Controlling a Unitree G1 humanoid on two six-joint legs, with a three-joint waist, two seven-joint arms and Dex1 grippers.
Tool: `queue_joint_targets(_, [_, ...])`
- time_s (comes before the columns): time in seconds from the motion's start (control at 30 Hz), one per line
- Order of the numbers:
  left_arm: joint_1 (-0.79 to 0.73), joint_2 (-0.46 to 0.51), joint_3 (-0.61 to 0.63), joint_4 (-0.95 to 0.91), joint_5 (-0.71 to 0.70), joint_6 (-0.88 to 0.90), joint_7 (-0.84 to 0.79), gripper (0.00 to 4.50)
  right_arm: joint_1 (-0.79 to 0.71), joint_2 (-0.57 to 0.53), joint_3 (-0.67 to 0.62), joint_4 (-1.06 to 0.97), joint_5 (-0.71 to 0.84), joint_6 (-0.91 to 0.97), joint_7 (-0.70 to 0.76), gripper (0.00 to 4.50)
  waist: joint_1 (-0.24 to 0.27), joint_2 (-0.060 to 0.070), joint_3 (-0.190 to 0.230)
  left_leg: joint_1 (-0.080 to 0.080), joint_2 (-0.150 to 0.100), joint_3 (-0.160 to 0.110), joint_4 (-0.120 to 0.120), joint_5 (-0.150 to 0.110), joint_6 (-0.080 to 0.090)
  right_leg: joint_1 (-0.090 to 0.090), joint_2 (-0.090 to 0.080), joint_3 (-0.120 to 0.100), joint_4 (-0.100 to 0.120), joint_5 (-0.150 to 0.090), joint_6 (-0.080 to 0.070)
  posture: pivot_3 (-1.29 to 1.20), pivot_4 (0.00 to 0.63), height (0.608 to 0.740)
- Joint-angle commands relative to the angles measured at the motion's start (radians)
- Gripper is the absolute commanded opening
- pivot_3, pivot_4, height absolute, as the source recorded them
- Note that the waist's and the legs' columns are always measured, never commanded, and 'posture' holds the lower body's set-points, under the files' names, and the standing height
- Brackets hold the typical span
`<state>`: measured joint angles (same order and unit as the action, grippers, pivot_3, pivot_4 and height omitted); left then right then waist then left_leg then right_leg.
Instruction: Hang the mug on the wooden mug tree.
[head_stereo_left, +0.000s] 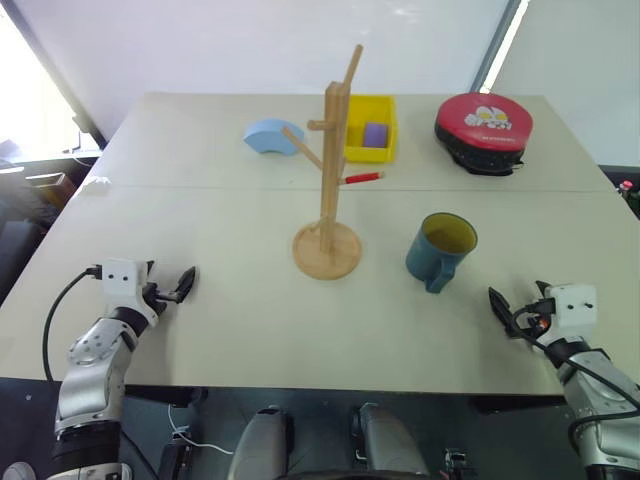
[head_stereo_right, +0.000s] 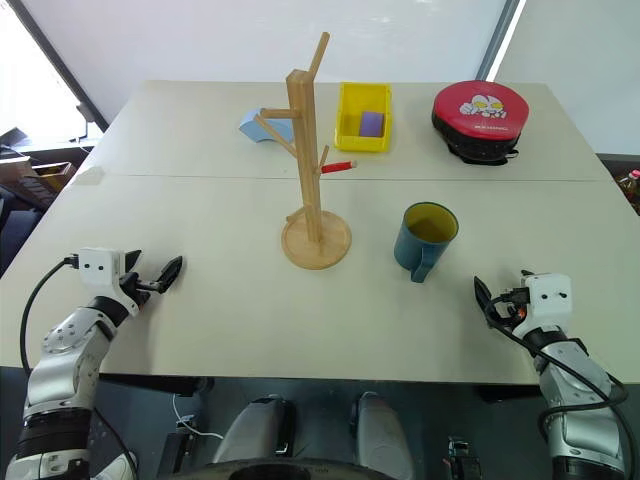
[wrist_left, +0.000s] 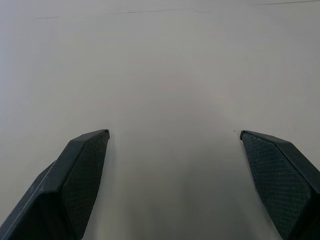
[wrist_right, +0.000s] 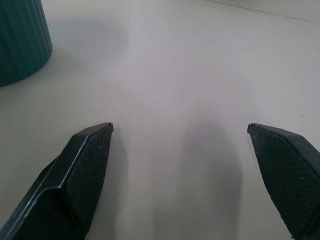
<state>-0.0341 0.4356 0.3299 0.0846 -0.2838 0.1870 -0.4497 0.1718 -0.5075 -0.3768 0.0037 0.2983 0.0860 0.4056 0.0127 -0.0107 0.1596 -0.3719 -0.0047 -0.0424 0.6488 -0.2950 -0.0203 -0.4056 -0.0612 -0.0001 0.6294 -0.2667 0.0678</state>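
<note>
1. My right gripper (head_stereo_left: 503, 312) sits low over the near right edge of the table (head_stereo_left: 250, 320), jaws spread wide, nothing between them. I'd say it's parked there because the mug is on that side.
2. My left gripper (head_stereo_left: 178, 286) is at the near left edge, also wide apart and empty, well apart from everything. Probably just out of the way.
3. The mug (head_stereo_left: 441, 249) stands upright on the table, right of centre, handle turned toward me and slightly right. Nearer my right gripper than my left, but not touching it.
4. The wooden mug tree (head_stereo_left: 331, 170) stands upright at table centre, just left of the mug, pegs bare. No mug hung yet, so the task has not begun.
5. Handle facing me means a side grab on the body looks easier than pinching the loop, my guess.
6. Behind: yellow bin (head_stereo_left: 370, 129), pale blue block (head_stereo_left: 272, 136), red round case (head_stereo_left: 483, 131). All clear of my path.
</note>
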Motion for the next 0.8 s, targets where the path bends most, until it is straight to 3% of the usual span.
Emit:
queue_joint_targets(0.03, [0.005,0.005,0.007,-0.025,0.007,-0.015,0.016,4.50,-0.021,0.000,-0.005,-0.013,-0.003,0.008,-0.002,4.45,0.000,0.000,0.000,0.000,0.000,0.000,0.000,0.000,0.000,0.000,0.000,0.000,0.000,0.000,0.000,0.00,0.150,0.735])
queue_joint_targets(0.47, [0.021,-0.026,-0.010,-0.060,-0.003,-0.017,0.033,4.50,-0.054,0.011,0.003,0.009,-0.023,0.002,-0.002,4.45,-0.001,0.000,0.000,0.000,0.000,0.000,0.001,0.000,0.000,0.000,0.001,0.000,0.001,0.001,0.001,0.00,0.150,0.735])
queue_joint_targets(0.8, [0.053,-0.057,-0.093,-0.131,-0.020,-0.052,-0.054,4.50,0.055,0.023,-0.055,-0.109,-0.005,0.012,-0.044,4.45,0.002,0.001,0.000,0.000,0.000,0.000,0.001,0.000,0.000,0.001,0.001,0.000,0.001,0.001,0.001,0.00,0.150,0.735])
